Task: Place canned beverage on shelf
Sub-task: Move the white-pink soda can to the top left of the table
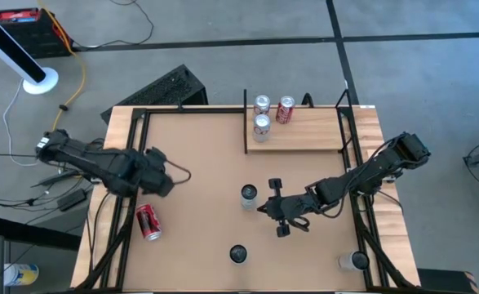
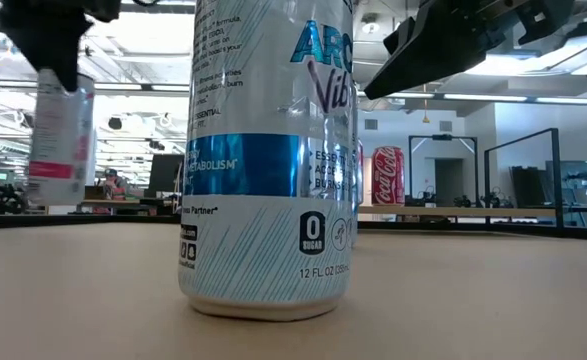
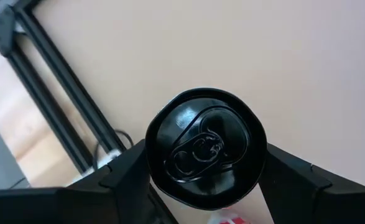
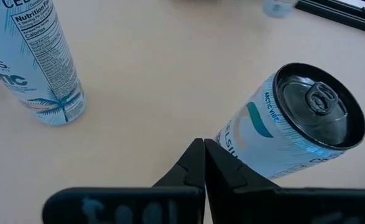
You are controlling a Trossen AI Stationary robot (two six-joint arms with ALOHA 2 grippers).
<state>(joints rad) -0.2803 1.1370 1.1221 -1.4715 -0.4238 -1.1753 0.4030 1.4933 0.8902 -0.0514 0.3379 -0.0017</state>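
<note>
Left gripper (image 3: 204,180) around black-topped can (image 3: 205,147)

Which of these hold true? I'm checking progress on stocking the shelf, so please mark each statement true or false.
1. Three cans stand on the shelf. True.
2. The right gripper is carrying a can. False: it is shut on nothing, just beside a standing silver can.
3. The left gripper has its fingers on either side of the black-topped can and holds it clear of the table. True.
4. The shelf sits by the left arm. False: it is at the far edge, on the right arm's side.
</note>
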